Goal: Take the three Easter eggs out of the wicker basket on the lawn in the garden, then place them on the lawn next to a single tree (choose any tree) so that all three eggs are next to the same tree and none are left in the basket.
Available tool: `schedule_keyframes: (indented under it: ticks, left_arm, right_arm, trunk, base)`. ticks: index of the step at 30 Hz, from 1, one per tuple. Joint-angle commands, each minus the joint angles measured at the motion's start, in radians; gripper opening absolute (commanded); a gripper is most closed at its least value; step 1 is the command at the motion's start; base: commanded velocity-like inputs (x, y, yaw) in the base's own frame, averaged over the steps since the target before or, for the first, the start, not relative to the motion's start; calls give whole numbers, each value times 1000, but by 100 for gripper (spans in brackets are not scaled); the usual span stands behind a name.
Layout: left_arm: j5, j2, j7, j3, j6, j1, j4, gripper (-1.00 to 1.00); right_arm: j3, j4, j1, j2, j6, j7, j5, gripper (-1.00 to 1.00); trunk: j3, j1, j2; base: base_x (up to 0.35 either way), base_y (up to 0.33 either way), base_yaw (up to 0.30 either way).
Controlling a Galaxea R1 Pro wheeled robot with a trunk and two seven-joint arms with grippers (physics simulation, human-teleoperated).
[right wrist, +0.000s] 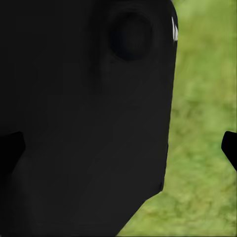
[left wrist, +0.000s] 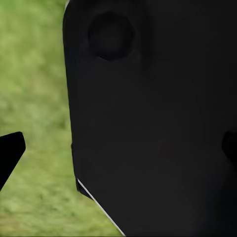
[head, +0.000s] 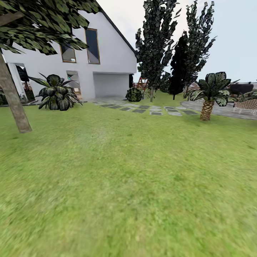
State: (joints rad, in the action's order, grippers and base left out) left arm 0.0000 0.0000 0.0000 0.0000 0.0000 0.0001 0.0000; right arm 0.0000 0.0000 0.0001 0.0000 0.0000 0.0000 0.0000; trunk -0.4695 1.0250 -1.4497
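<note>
The lawn spreads wide and green ahead of me in the head view. A tree with a pale grey-brown trunk leans at the far left, its blocky leaves overhead. The Easter eggs and the wicker basket are out of view. In the left wrist view my left gripper is open, its dark fingertips far apart, with a black part of the robot and grass beyond. The right gripper is open too, one fingertip over grass and nothing held.
A white house stands at the back. A broad-leaved plant grows in front of it. Dark conifers rise at centre back, a short palm stands at the right, and grey stepping stones cross the grass between them.
</note>
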Motion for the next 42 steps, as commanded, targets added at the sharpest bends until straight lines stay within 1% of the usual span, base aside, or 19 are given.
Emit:
schedule_keyframes:
  ticks: [1, 2, 4, 7, 11, 16, 19, 23, 42]
  left_arm:
    - [0, 0, 0, 0, 0, 0, 0, 100]
    - [2, -3, -5, 2, -5, 4, 6, 100]
    - [2, -3, -5, 1, -5, 4, 8, 100]
    - [2, -3, -5, 0, -5, 6, -2, 100]
    - [3, -3, -5, 0, -5, 6, -9, 100]
    - [3, -3, -5, 1, -6, 6, -11, 100]
    - [3, -3, -5, 1, -5, 6, -11, 100]
    - [3, -2, -5, 1, -5, 6, -11, 100]
    - [3, -2, -5, 1, -6, 6, -11, 100]
  right_arm:
    - [0, 0, 0, 0, 0, 0, 0, 100]
    - [1, -1, -6, 5, 6, 2, -1, 100]
    - [3, 0, -17, 6, 11, 5, 1, 100]
    - [-1, 1, -34, -2, 11, 17, -5, 100]
    - [-9, -13, -55, 6, -8, 29, -9, 100]
    - [-12, -12, -55, 5, -36, 29, -9, 100]
    - [-11, -11, -56, 0, -51, 30, -8, 100]
    - [-8, -13, -56, 0, -52, 31, -4, 100]
    - [-5, -14, -57, 6, -63, 31, -1, 100]
  trunk:
    - [0, 0, 0]
    - [0, 0, 0]
    - [0, 0, 0]
    - [0, 0, 0]
    - [0, 0, 0]
    - [0, 0, 0]
    - [0, 0, 0]
    - [0, 0, 0]
    - [0, 0, 0]
  base:
    - [0, 0, 0]
    - [0, 0, 0]
    - [0, 0, 0]
    - [0, 0, 0]
    - [0, 0, 0]
    - [0, 0, 0]
    - [0, 0, 0]
    - [0, 0, 25]
    - [0, 0, 279]
